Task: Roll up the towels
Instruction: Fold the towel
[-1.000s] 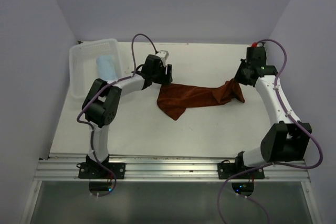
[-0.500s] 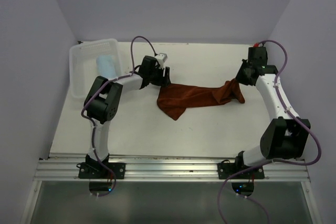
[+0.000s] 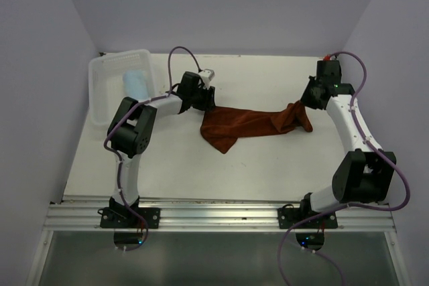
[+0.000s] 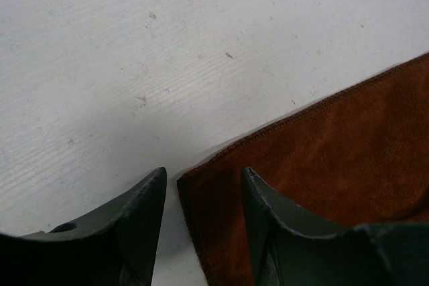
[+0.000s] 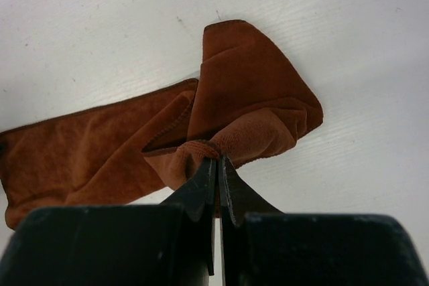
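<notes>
We are clamping our right gripper (image 5: 216, 165) on one bunched end of the rust-brown towel (image 5: 248, 92) while our left gripper (image 4: 201, 182), jaws apart, is straddling its opposite corner on the white table (image 4: 134, 65).

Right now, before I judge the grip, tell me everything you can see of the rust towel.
The rust towel is soft, suede-like cloth with a stitched hem, lying unrolled and rumpled across the table. Its right end is bunched and pinched in the shut right gripper. Its left corner lies flat between the open jaws of the left gripper, not clamped. A flap points toward the near edge.
</notes>
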Controlling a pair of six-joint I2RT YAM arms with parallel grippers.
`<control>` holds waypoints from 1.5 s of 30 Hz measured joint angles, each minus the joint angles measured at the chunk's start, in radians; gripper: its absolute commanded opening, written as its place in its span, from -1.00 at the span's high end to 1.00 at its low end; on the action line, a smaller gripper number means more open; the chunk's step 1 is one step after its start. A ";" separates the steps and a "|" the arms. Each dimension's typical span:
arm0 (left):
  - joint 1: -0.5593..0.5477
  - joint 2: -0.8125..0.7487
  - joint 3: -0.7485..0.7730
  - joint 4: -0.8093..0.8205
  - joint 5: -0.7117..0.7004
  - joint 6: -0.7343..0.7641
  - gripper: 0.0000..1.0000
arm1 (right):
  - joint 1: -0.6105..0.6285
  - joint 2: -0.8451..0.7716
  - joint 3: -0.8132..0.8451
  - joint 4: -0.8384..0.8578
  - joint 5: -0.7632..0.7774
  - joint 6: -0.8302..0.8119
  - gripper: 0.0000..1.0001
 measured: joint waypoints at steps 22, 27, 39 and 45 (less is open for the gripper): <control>0.000 0.015 0.006 -0.001 0.021 0.045 1.00 | -0.010 0.000 -0.020 0.009 -0.008 0.000 1.00; 0.000 0.015 0.014 -0.024 0.019 0.051 1.00 | -0.012 0.000 -0.020 0.008 -0.022 0.000 1.00; 0.000 -0.332 -0.046 -0.181 -0.269 0.006 1.00 | -0.008 -0.025 -0.015 0.007 -0.091 0.000 1.00; 0.000 -0.661 -0.150 -0.215 -0.483 -0.037 1.00 | 0.049 -0.024 0.013 0.000 -0.139 -0.025 1.00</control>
